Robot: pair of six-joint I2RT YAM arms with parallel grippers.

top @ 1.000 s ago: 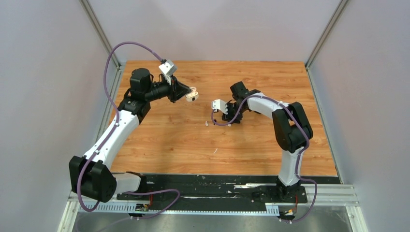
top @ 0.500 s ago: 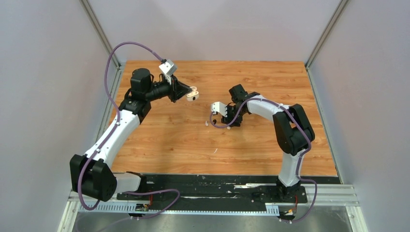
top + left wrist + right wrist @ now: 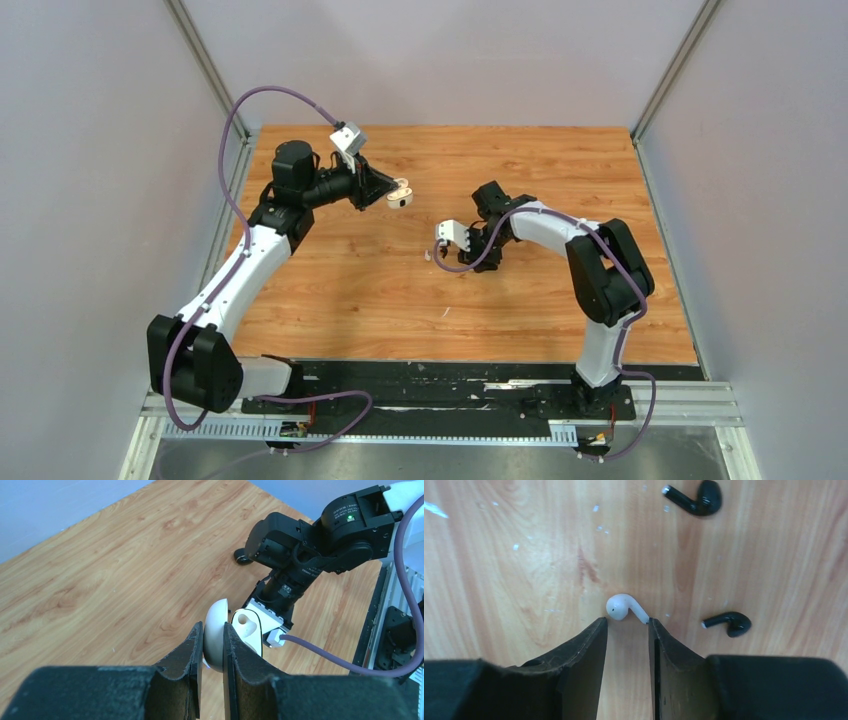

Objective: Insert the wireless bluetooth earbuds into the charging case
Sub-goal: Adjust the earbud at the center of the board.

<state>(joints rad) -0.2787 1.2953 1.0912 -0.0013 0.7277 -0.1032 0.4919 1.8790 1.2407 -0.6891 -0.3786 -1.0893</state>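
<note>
My left gripper (image 3: 385,192) is shut on the lid of the open white charging case (image 3: 399,196) and holds it above the table at the back left. In the left wrist view the lid (image 3: 216,639) sits between the fingers, and the case body (image 3: 248,630) shows an empty socket. My right gripper (image 3: 627,622) is open and points down at the table. Its fingertips stand on either side of a white earbud (image 3: 625,608) lying just beyond them. Two black earbuds (image 3: 696,499) (image 3: 730,623) lie beyond and to the right. The second white earbud lies on the table, left of my right gripper.
A pale sliver scrap (image 3: 434,509) lies at the left edge of the right wrist view; a similar scrap (image 3: 445,312) lies on the wooden table (image 3: 340,290) nearer the bases. Grey walls and metal rails enclose the table.
My right gripper has moved toward the near side, still low over the table at the white earbud. The left arm, with the case, has barely moved.
</note>
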